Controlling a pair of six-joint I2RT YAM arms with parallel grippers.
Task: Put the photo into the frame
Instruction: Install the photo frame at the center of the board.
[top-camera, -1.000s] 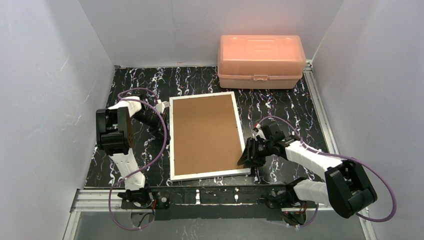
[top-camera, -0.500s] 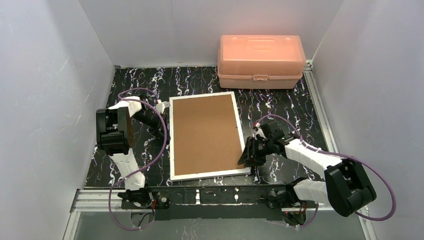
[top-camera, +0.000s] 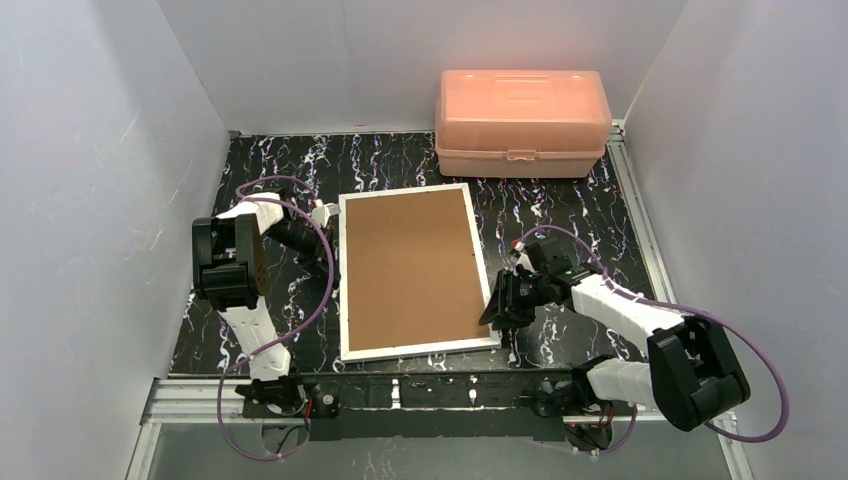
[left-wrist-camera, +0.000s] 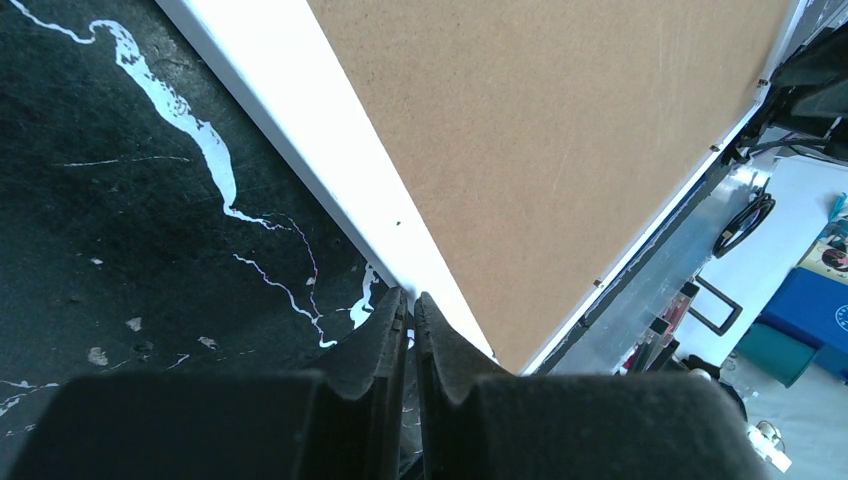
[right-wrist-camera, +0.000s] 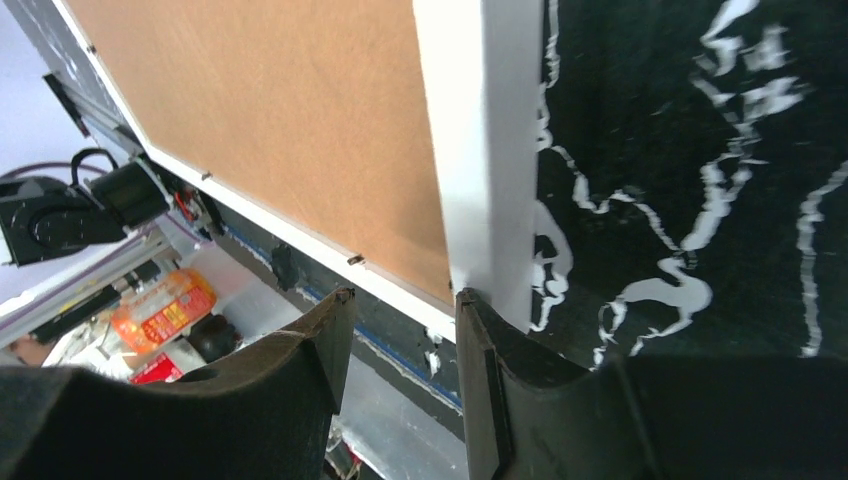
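Frame (top-camera: 410, 270) board-up on tabletop (top-camera: 560, 210): right end effector (right-wrist-camera: 403, 305), jaws parted and empty, should straddle the right rim squarely; left end effector (left-wrist-camera: 405, 300), closed on nothing, sits beside the left rim.

Left arm (top-camera: 245, 320), white links and black joints, rises from its base at the near edge, folds at the black elbow and reaches forward, then inward, wrist dipping low. Its black two-finger left pincer (left-wrist-camera: 408, 300) is down at the dark marbled worktop (left-wrist-camera: 150, 250), ridged fingers (left-wrist-camera: 380, 335) pressed together with barely a sliver between them. Over to the white-and-black right arm (top-camera: 620, 310): elbow swung wide to the right, forearm stretched low toward the centre. The black right pincer (top-camera: 503, 305) points down and inward, its two padded fingers (right-wrist-camera: 320, 350) standing apart with a clear gap
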